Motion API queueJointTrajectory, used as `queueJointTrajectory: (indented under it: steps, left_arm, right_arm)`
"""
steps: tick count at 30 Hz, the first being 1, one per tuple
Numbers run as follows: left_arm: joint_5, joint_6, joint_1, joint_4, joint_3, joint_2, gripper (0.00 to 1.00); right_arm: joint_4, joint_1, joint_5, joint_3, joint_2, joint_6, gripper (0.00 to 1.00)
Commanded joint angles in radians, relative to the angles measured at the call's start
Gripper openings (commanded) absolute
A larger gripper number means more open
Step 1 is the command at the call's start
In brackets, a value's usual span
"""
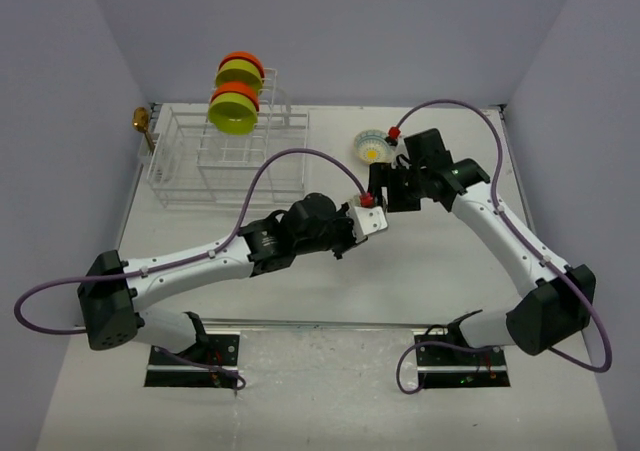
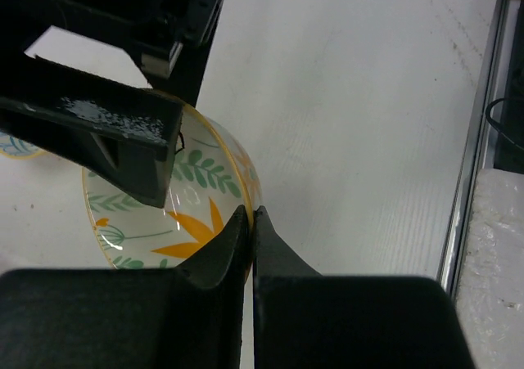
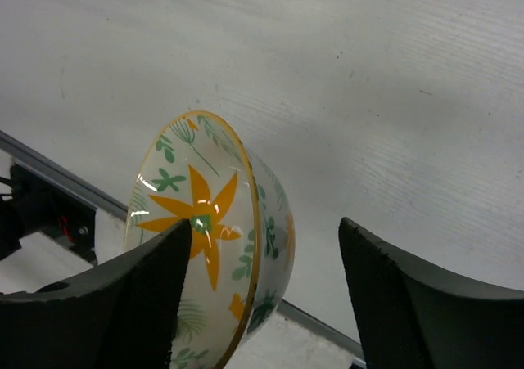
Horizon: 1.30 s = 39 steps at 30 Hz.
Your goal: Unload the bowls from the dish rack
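Observation:
My left gripper (image 2: 252,213) is shut on the rim of a white floral bowl (image 2: 192,193), which it holds on edge above the table. My right gripper (image 3: 264,226) is open around this bowl (image 3: 209,222): one finger sits in front of its inside, the other stands apart from its outer wall. In the top view both grippers meet mid-table, left gripper (image 1: 372,219) and right gripper (image 1: 386,187), and hide the held bowl. A second floral bowl (image 1: 371,148) rests on the table behind them. Orange and lime-green bowls (image 1: 236,108) stand in the dish rack (image 1: 215,166) at the back left.
A gold utensil (image 1: 142,121) lies at the rack's far left corner. The table's metal front rail (image 2: 471,148) runs along the near edge. Purple cables arch over both arms.

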<state>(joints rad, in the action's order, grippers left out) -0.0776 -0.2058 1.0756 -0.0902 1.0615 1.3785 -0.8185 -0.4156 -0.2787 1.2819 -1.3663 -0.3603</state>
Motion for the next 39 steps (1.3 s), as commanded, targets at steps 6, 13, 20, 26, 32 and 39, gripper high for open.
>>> queueJointTrajectory:
  steps: [6,13,20,26,32,39]
  left_arm:
    - [0.036,-0.06,0.006,0.106,0.028,0.02,0.0]
    - [0.082,-0.023,0.006,0.06,0.043,0.048,0.08]
    - [0.235,0.087,0.006,0.0,0.057,-0.086,1.0]
    - [0.565,0.29,0.006,-0.166,0.106,-0.304,1.0]
    - [0.688,0.443,0.006,-0.449,0.083,-0.51,1.0]
    - [0.713,0.503,0.006,-0.471,-0.116,-0.867,1.0]
  right_arm:
    - [0.048,-0.026,-0.008,-0.046,0.01,0.014,0.0]
    - [0.12,-0.023,-0.001,-0.07,0.018,-0.009,0.0]
    - [0.303,0.109,0.006,-0.087,-0.048,-0.11,0.0]
    - [0.449,0.244,0.081,0.046,-0.246,-0.244,0.0]
    - [0.458,0.27,0.13,0.344,-0.559,-0.264,0.0]
    - [0.455,0.281,0.15,0.586,-0.711,-0.238,0.01]
